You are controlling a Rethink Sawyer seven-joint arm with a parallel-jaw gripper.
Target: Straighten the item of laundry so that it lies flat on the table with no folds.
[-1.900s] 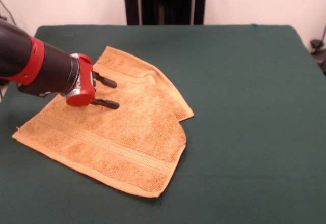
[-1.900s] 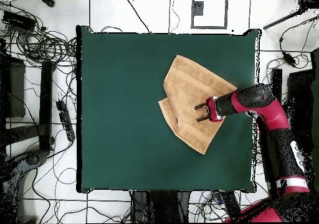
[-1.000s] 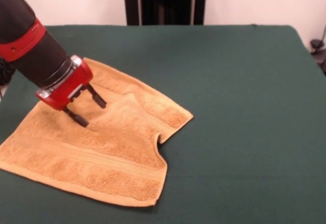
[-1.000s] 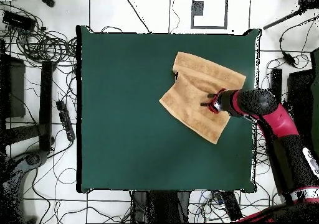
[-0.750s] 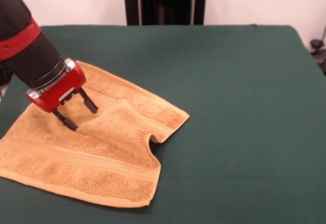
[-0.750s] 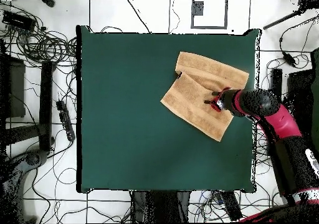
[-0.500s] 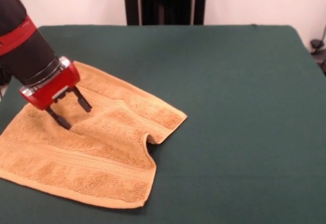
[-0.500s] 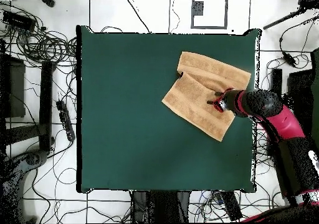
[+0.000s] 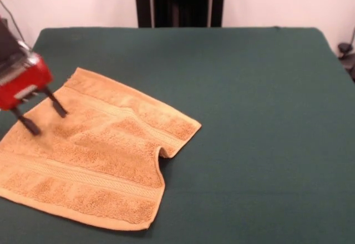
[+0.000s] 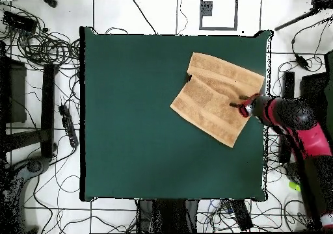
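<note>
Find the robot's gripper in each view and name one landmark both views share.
Front view: gripper at the left edge, fingers spread on the towel.
Overhead view: gripper at the right, on the towel's right part.
Shared landmark: the small notch-like fold on the towel's edge.

A robotics lab: loose cables (image 10: 39, 46) tangle over a tiled floor (image 10: 149, 13) around a felt-covered table (image 10: 130, 114).

Two camera views. The front view looks from across the green table (image 9: 260, 116), low and close, facing the robot's side; the tabletop fills nearly the whole frame. The overhead view looks straight down from high up, showing the whole table (image 10: 130, 114) and surrounding floor (image 10: 39, 23) with cables. Both share the tabletop, turned half round.
</note>
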